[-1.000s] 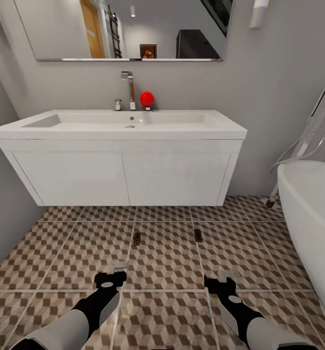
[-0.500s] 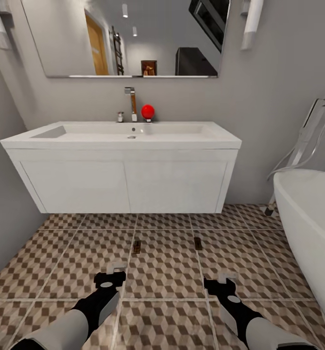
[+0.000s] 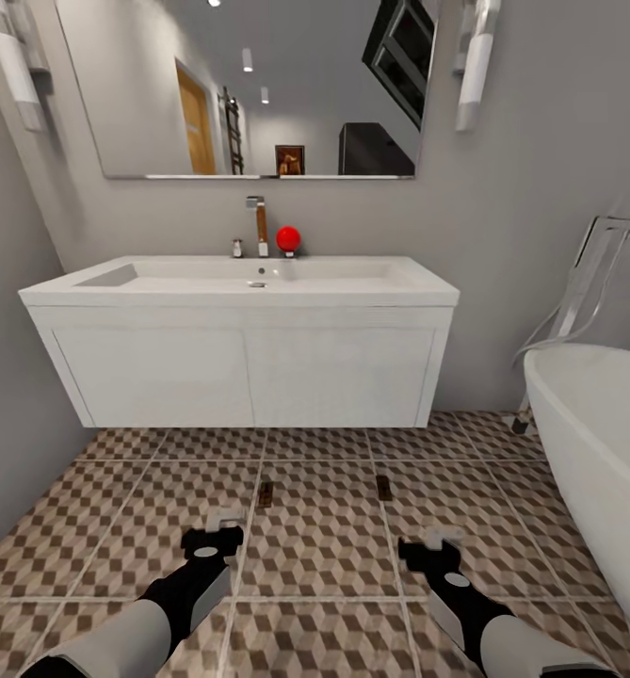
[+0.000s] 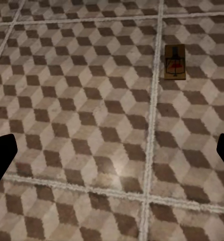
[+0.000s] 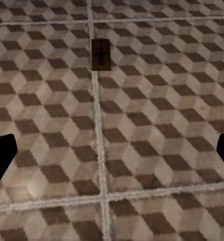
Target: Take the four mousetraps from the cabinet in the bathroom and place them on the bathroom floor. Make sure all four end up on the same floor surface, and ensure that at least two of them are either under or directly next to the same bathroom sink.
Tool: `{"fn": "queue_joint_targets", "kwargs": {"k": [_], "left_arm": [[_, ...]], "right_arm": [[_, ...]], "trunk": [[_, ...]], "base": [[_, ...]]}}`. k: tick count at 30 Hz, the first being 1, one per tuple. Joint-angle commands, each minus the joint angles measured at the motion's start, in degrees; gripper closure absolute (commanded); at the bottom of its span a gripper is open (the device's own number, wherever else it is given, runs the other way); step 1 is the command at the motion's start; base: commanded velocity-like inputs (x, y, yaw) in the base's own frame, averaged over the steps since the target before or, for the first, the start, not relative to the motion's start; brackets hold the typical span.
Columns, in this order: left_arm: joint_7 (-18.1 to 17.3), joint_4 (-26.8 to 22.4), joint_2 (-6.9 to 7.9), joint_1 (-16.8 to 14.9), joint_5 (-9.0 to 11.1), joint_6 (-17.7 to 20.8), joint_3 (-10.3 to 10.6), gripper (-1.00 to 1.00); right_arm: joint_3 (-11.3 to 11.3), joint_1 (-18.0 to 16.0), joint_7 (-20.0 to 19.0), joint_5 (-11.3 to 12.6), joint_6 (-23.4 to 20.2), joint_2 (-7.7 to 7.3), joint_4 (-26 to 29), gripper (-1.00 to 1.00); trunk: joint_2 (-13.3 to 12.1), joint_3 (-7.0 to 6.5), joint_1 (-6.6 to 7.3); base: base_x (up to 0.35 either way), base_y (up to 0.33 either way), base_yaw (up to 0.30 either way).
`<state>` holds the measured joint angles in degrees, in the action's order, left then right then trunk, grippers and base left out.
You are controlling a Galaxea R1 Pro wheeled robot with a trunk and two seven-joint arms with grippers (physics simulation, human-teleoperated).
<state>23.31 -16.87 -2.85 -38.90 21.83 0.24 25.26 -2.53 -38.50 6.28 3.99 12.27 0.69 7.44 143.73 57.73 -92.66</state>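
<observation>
**Both arms held low over the tiles, two traps lying ahead of the basin**

Both arms reach forward and down from the lower edge of the head view, angled inward, white forearms ending in black wrists. The left gripper [image 3: 222, 524] and the right gripper [image 3: 434, 544] hang above the cube-patterned brown, beige and white tiled bathroom floor [image 3: 324, 537], touching nothing. In each wrist view the dark fingertips [image 4: 1, 155] sit at opposite edges of the picture with bare tile between them, so both grippers are spread wide and empty.

Two small flat brown wooden mousetraps lie on the floor just in front of the wide shallow white rectangular bathroom sink [image 3: 249, 282] on its white two-door wall-hung unit. The left mousetrap [image 3: 265, 494] rests just beside a pale grout line, ahead of the left gripper; the left wrist view shows it [image 4: 175, 62] with its dark metal parts facing up. The right mousetrap [image 3: 383, 487] lies on a grout line ahead of the right gripper, seen too in the right wrist view [image 5: 100, 54]. The two traps are well apart from each other.

A tall chrome tap [image 3: 256, 224] and a round red object [image 3: 288, 238] stand at the back of the basin, under a wall mirror [image 3: 258, 85]. A white oval bathtub [image 3: 597, 424] stands at the right.
</observation>
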Motion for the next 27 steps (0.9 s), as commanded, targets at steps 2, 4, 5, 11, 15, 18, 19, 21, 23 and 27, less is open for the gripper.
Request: {"fn": "queue_joint_targets", "kwargs": {"k": [2, 4, 5, 11, 15, 18, 19, 21, 23, 27], "left_arm": [[0.4, 0.1, 0.03, 0.0, 0.5, 0.0, 0.5, -1.0], [0.4, 0.2, 0.03, 0.0, 0.5, 0.0, 0.5, -1.0], [0.4, 0.2, 0.03, 0.0, 0.5, 0.0, 0.5, -1.0], [0.5, 0.6, 0.05, 0.0, 0.9, -0.3, 0.5, -1.0], [0.5, 0.9, 0.15, 0.0, 1.8, -0.4, 0.5, -1.0], [0.4, 1.6, 0.35, 0.0, 3.5, -0.5, 0.5, -1.0], [0.4, 2.0, 0.48, 0.0, 4.2, -0.5, 0.5, -1.0], [0.4, 2.9, 0.83, 0.0, 5.7, -0.5, 0.5, -1.0], [0.3, 4.1, 1.27, 0.0, 7.2, -0.6, 0.5, -1.0], [0.1, 6.1, 1.86, 0.0, 9.4, -0.7, 0.5, -1.0]], "right_arm": [[-0.3, 0.0, 0.1, 0.4, 0.2, -0.12, -0.1, -1.0], [-0.3, 0.0, 0.1, 0.4, 0.2, -0.16, -0.1, -1.0], [-0.3, 0.0, 0.1, 0.4, 0.2, -0.22, -0.2, -1.0], [-0.3, 0.1, 0.0, 0.4, 0.2, -0.43, -1.1, -1.0], [-0.3, 0.1, 0.0, 0.3, 0.3, -0.47, -2.1, -1.0], [-0.3, 0.1, -0.1, 0.3, 0.3, -0.49, -3.1, -1.0], [-0.3, 0.1, -0.1, 0.3, 0.3, -0.5, -3.5, -1.0], [-0.3, 0.1, -0.1, 0.3, 0.4, -0.51, -4.2, -1.0], [-0.4, 0.1, -0.1, 0.3, 0.4, -0.53, -4.9, -1.0], [-0.4, 0.1, -0.2, 0.3, 0.4, -0.57, -5.6, -1.0]], "trunk": [[0.0, -0.4, 0.06], [0.0, -0.84, 0.11], [-0.1, -1.06, 0.14], [-0.1, -2.39, 0.29], [-0.2, -3.28, 0.4], [-0.2, -3.94, 0.47], [-0.2, -4.16, 0.5], [-0.3, -4.61, 0.55], [-0.3, -5.05, 0.6], [-0.3, -5.94, 0.71]], "base": [[0.0, 0.0, 0.0], [0.0, 0.0, 0.0], [0.0, 0.0, 0.0], [0.0, 0.0, 0.0], [0.0, 0.0, 0.0], [0.0, 0.0, 0.0], [0.0, 0.0, 0.0], [0.0, 0.0, 0.0], [0.0, 0.0, 0.0], [0.0, 0.0, 0.0]]}}
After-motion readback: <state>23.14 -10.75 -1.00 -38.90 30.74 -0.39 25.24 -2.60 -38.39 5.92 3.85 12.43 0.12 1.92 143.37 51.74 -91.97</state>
